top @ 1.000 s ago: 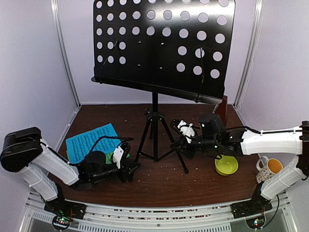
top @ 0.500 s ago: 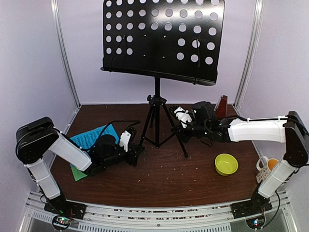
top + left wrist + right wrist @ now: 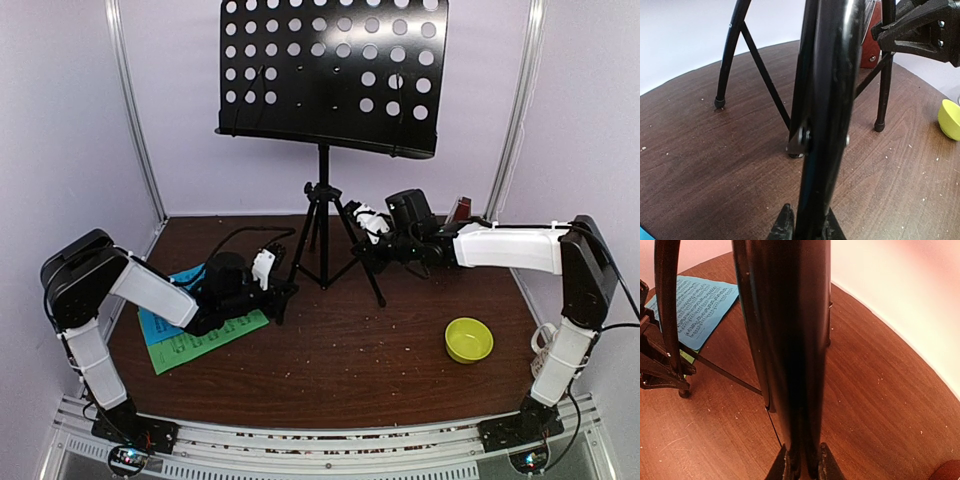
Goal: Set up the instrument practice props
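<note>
The black tripod music stand (image 3: 322, 230) stands upright at the back middle, its perforated desk (image 3: 330, 70) high up. My left gripper (image 3: 284, 292) is shut on its left leg (image 3: 825, 125), jaws (image 3: 807, 227) tight on both sides. My right gripper (image 3: 366, 256) is shut on its right leg (image 3: 785, 340), jaws (image 3: 802, 465) tight around it. The blue music sheet (image 3: 160, 322) and the green sheet (image 3: 205, 342) lie flat at the left, partly under my left arm; the blue one shows in the right wrist view (image 3: 695, 310). The reddish-brown metronome (image 3: 461, 208) stands at the back right, partly hidden behind my right arm.
A yellow-green bowl (image 3: 468, 340) sits at the right front, also in the left wrist view (image 3: 950, 117). A mug (image 3: 546, 340) is mostly hidden behind my right arm's base. White walls and frame posts close in the back and sides.
The stand has moved away toward the back wall with both grippers holding its legs. Both arms have stretched forward. The green sheet lies more uncovered, the blue one less, at the left.
</note>
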